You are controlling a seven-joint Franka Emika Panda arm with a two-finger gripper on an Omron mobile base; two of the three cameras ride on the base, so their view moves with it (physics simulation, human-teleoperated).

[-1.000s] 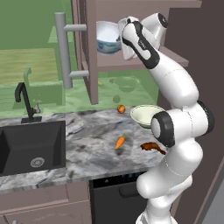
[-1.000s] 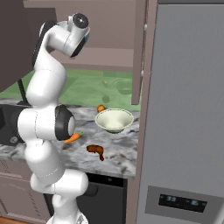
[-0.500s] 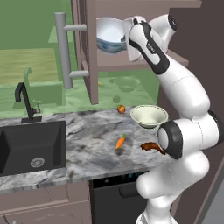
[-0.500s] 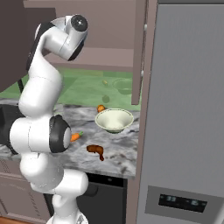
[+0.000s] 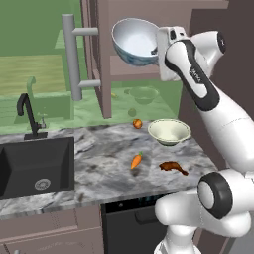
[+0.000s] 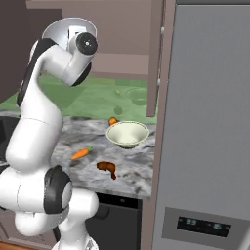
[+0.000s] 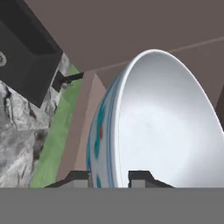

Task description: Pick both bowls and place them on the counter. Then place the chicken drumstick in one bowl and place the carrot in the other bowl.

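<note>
My gripper is up at the open wall cabinet, shut on the rim of the deep white bowl with blue pattern, which hangs tipped on its side. In the hand view the bowl has its rim between the two fingertips, and my gripper pinches it. The bowl peeks from behind the hand in the right base view. On the counter stand the cream and green bowl, the carrot and the chicken drumstick.
A small orange-red fruit lies behind the cream bowl. The black sink with its faucet is at the left. The open cabinet door with a long bar handle hangs left of the held bowl. A tall fridge bounds the counter's right.
The arm has drawn the held bowl a little to the right and tipped it further onto its side. The things on the counter have stayed put.
</note>
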